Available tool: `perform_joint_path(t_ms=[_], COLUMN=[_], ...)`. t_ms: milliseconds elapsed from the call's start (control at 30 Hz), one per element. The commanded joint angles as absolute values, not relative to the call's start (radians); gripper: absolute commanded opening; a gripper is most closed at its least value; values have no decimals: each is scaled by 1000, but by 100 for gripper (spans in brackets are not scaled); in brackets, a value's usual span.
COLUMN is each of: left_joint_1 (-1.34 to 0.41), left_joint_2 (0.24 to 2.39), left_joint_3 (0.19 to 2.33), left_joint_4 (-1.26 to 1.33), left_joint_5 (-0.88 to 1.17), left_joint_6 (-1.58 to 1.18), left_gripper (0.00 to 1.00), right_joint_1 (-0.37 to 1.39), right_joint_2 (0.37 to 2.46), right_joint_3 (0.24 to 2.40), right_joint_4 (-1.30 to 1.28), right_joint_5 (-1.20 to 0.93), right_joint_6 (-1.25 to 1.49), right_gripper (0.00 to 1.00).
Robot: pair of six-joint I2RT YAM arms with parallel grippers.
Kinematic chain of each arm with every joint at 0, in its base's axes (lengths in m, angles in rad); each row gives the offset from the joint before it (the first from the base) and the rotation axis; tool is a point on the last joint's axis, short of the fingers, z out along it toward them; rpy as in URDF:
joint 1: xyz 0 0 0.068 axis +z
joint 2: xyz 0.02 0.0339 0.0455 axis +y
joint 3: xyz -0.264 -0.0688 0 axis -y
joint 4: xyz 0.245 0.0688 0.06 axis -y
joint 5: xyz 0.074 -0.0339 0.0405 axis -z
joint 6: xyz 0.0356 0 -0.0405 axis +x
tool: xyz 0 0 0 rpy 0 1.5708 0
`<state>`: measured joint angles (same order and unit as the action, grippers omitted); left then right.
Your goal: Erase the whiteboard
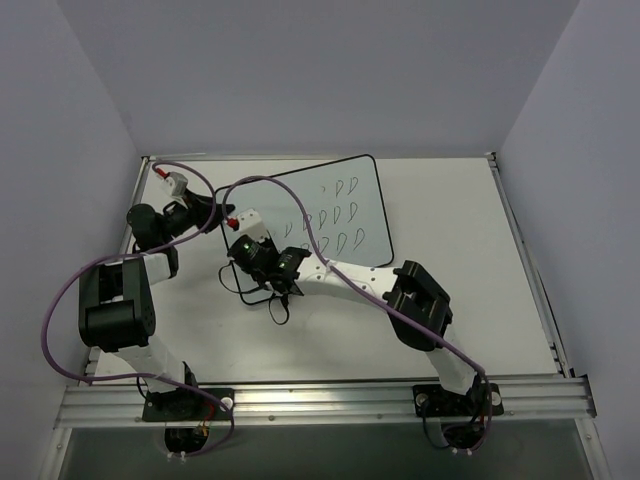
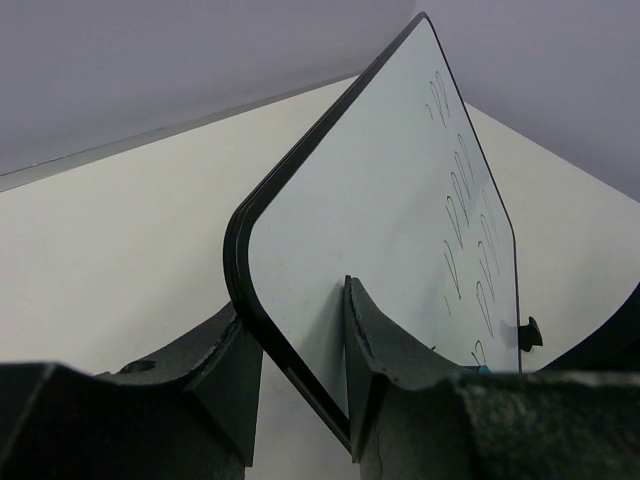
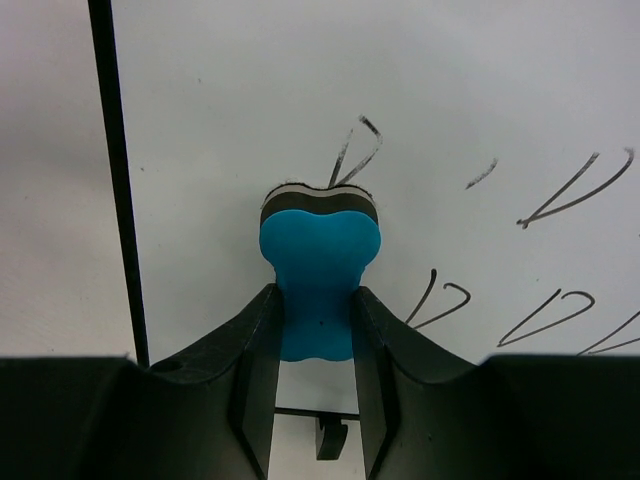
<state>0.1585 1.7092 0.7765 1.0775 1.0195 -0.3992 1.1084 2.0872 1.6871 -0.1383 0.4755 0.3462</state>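
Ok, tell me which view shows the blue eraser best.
Right wrist: the blue eraser sits centred between the right jaws, its dark felt edge against the marks on the whiteboard. Top external hides it under the right wrist; left wrist shows at most a blue speck.

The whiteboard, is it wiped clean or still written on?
Still written on: dark scribbles show on the whiteboard around the blue eraser.
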Motion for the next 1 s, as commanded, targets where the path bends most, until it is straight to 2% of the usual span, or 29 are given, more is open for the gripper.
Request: perform_joint_path(t_ms=[0, 167, 333, 500, 733, 967], left_joint_1=[114, 114, 114, 118, 120, 120], left_joint_2=[1701, 1701, 1701, 1707, 1710, 1712], left_joint_3=[753, 750, 750, 756, 759, 761], left_joint_4=[1140, 1147, 1149, 1147, 1150, 1149], left_joint_5=[1141, 1141, 1143, 1144, 1146, 1146], left_joint_6=[-144, -147, -149, -155, -156, -158], left_gripper=[2, 2, 2, 2, 2, 2], right_joint_1=[1069, 1022, 1009, 1051, 1109, 1157], right_joint_2=[2125, 2149, 2161, 2129, 2059, 2066], right_joint_3=[1779, 1882, 1873, 1741, 1435, 1373], right_joint_4=[-155, -147, -147, -130, -11, 25], right_joint_5=[549, 594, 598, 546, 508, 483], right_joint_6=[331, 287, 285, 340, 434, 486], right_gripper=[0, 0, 0, 0, 0, 0])
